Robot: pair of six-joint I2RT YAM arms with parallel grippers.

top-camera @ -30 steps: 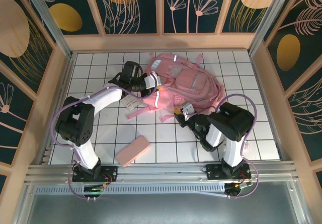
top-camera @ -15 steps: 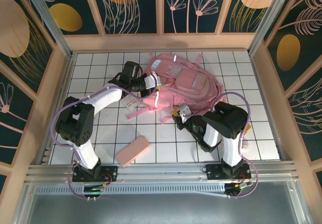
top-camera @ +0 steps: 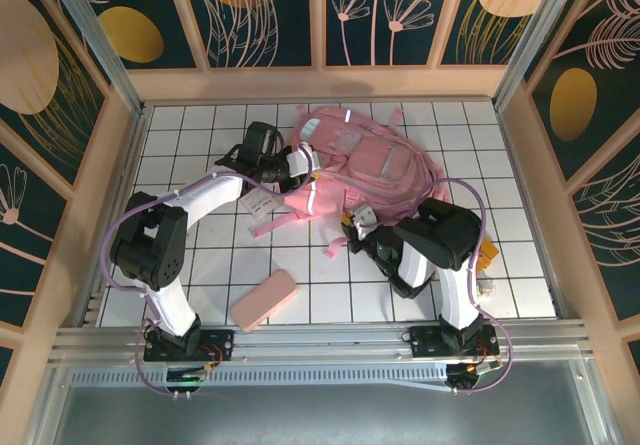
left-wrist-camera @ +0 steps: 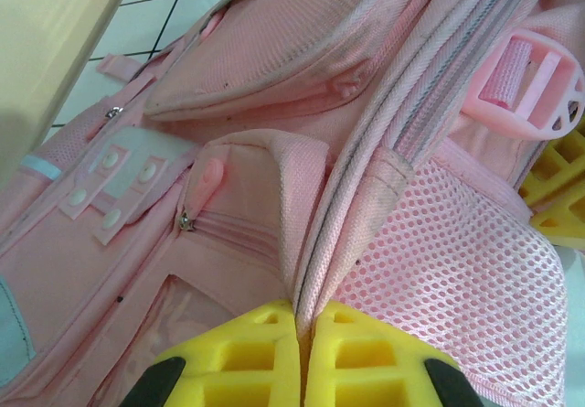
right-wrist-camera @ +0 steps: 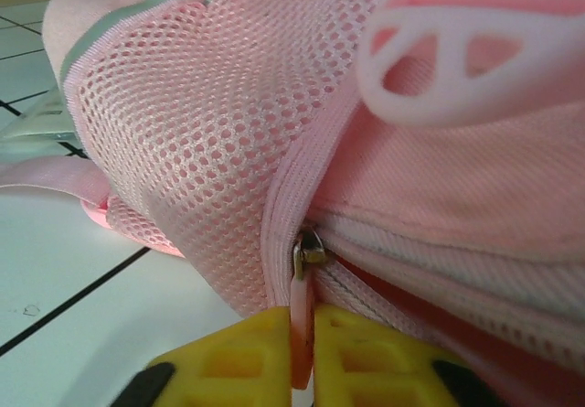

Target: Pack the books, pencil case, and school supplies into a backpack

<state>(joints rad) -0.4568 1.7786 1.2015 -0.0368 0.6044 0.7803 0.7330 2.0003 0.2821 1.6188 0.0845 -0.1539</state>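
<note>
Table (top-camera: 200, 130): white grid top; my right arm hides part of what rests on it.
Backpack (top-camera: 375, 160): lying flat at the far middle of the table.
Left gripper (left-wrist-camera: 304, 338): clenched on a fold of the backpack's seam.
Right gripper (right-wrist-camera: 303, 348): pinching the zipper pull (right-wrist-camera: 307, 261) on the backpack's near side.
Pencil case (top-camera: 265, 300): by the near edge, left of centre.
Packet (top-camera: 262, 203): just beside the backpack's left side.

White-and-black arms (top-camera: 205, 197), looping purple cables (top-camera: 109, 250), yellow lattice fingers (left-wrist-camera: 247, 352), black bases (top-camera: 185, 345)
</note>
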